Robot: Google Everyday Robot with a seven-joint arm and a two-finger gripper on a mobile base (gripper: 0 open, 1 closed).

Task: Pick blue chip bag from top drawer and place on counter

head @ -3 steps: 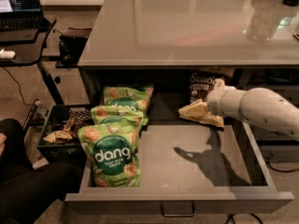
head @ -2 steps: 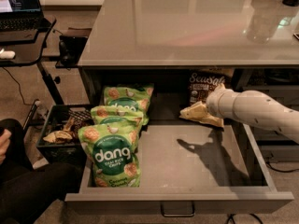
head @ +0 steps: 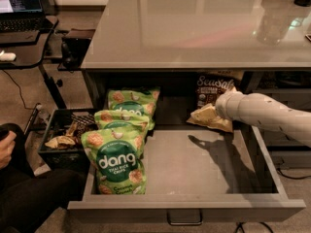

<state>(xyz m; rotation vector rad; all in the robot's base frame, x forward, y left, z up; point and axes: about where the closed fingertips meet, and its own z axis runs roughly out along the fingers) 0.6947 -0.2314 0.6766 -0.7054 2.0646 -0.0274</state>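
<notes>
The blue chip bag (head: 212,92), dark with white "Sea Salt" script and tan edges, stands at the back right of the open top drawer (head: 194,164). Its lower part is crumpled forward. My gripper (head: 219,111), at the end of the white arm that comes in from the right, is right against the bag's lower right part and mostly hidden behind the wrist. The arm casts a shadow on the drawer floor below. The glossy grey counter (head: 194,28) spans above the drawer.
Three green "dang" bags (head: 119,161) lie in the drawer's left part. A black crate (head: 63,135) with snack bags sits on the floor to the left. A black desk with a laptop (head: 22,4) is at the far left. A person's hand and leg (head: 7,149) are at the lower left.
The arm has shifted slightly at the bag. The bag's script shows a little more than before. The bag itself has hardly moved.
</notes>
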